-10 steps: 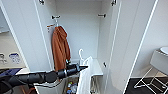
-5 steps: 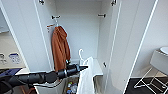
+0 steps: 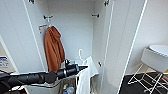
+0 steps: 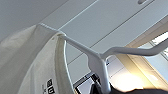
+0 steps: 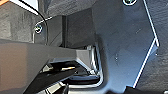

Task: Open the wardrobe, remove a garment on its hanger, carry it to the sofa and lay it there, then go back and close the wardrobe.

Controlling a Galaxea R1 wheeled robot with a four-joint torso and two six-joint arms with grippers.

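The garment (image 3: 85, 75) hangs on its hanger (image 3: 80, 55) inside the open wardrobe (image 3: 75, 30), right of the orange hoodie (image 3: 53, 48), my left gripper (image 3: 83, 67) fingers closed on the hanger, so I'd draw it out level, clear of the right door (image 3: 117, 42).

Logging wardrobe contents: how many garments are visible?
2: an orange hoodie hanging on the wardrobe rail, and a white T-shirt on the hanger held by the left gripper.

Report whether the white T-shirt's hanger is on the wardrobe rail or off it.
Off. The hanger with the T-shirt sits low at the left end effector, its hook free in the air, well below the rail fittings of the open wardrobe.
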